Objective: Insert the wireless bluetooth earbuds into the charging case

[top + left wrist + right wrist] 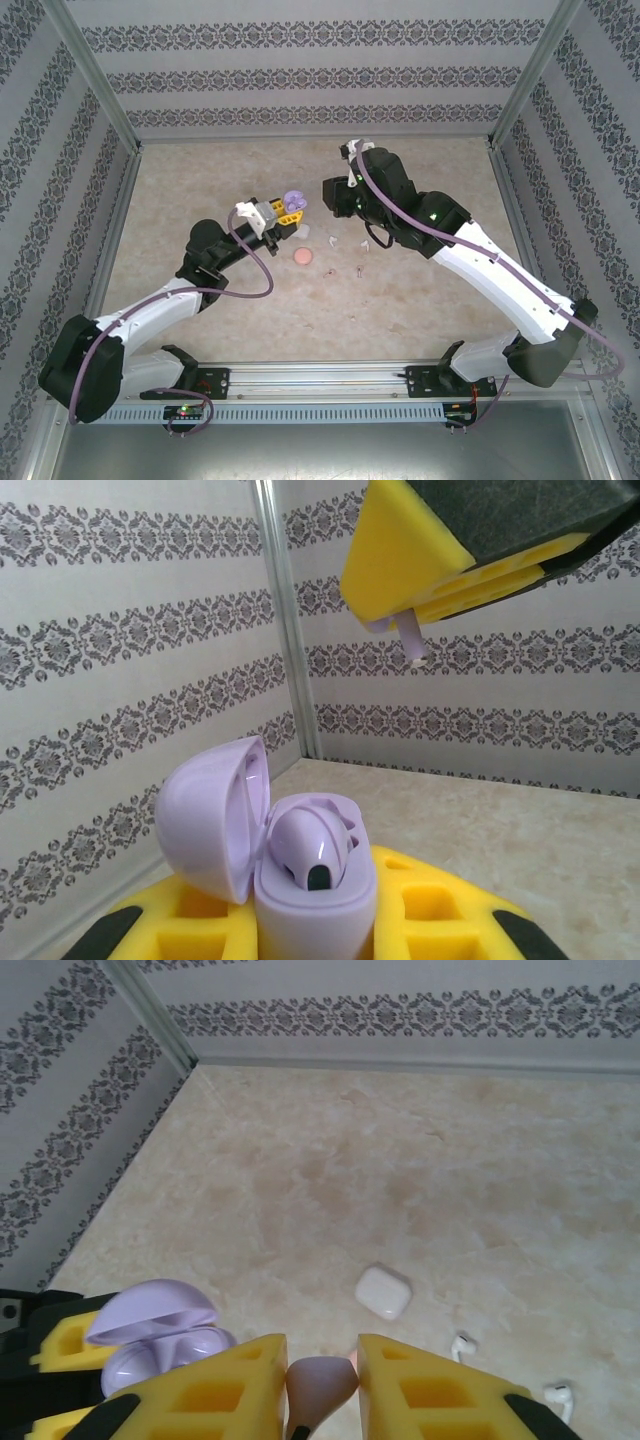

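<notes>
Case (pixel 315 905) holding one purple bud (pixel 308 848), clamped in left claw (pixel 288 210); right claw (pixel 322 1368) pinches second bud (pixel 318 1390)

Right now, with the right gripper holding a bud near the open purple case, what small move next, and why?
Probably shift the right gripper sideways over the purple case, then lower. Its purple earbud hangs stem down but off to one side, and one bud already sits inside.

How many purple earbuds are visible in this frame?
2. One earbud sits in the open purple case held by the left tool; the other earbud is pinched in the right tool close by.
</notes>
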Robot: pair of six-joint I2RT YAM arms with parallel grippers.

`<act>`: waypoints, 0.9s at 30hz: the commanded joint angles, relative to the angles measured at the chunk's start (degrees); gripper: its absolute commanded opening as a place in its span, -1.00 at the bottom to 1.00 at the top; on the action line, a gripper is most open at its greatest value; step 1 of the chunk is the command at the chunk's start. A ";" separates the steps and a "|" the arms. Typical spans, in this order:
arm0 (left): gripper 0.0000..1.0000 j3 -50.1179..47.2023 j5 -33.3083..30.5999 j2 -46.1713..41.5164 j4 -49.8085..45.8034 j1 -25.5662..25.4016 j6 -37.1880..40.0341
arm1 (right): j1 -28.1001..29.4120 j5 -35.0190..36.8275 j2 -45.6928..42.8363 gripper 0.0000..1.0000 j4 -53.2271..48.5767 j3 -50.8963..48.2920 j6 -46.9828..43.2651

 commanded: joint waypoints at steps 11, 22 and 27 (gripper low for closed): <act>-1.00 3.31 3.32 2.33 0.18 -1.73 -0.42 | 2.87 -1.55 3.50 -0.48 4.62 1.05 -0.33; -1.00 3.22 3.10 2.05 0.56 -1.77 -0.25 | 3.25 -1.51 4.13 -0.49 5.06 -0.60 0.48; -1.00 3.47 3.17 1.91 0.65 -1.77 -0.33 | 3.26 -1.64 4.30 -0.49 5.20 -1.45 0.88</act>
